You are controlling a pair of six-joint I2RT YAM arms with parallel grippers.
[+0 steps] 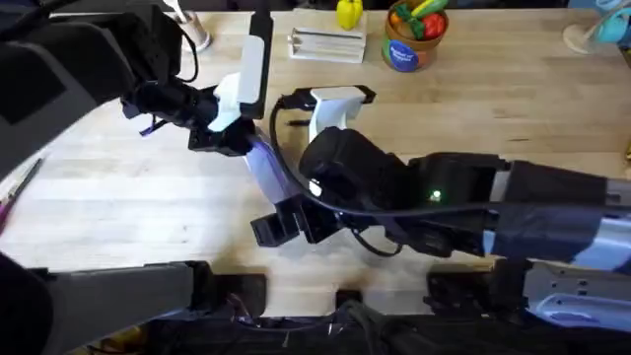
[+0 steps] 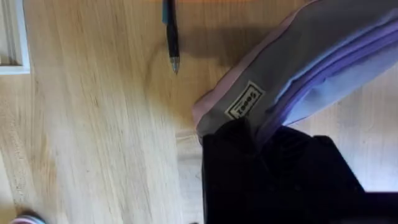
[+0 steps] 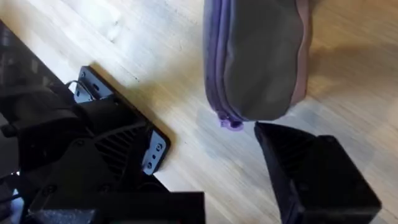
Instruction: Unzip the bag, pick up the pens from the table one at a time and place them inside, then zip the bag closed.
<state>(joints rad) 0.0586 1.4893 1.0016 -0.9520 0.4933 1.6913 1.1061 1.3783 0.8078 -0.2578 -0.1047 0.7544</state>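
Lavender bag [image 1: 264, 163] mid-table [image 1: 118, 197], zipper closed, contents not visible, left gripper [image 2: 249, 134] clenched on one end, right gripper [image 3: 249, 127] at the zipper-pull end, grip undeterminable, pen [image 2: 171, 37] lying beside bag

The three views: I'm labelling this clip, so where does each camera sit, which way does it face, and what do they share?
Overhead: above the arm bases, looking down and forward at the table; both arms show.
Left wrist: on the left arm, facing the bag and a pen; its own dark finger on the bag's end.
Right wrist: on the right arm, facing the bag's zipper end; one own finger shows.
Shared: the bag in all three.
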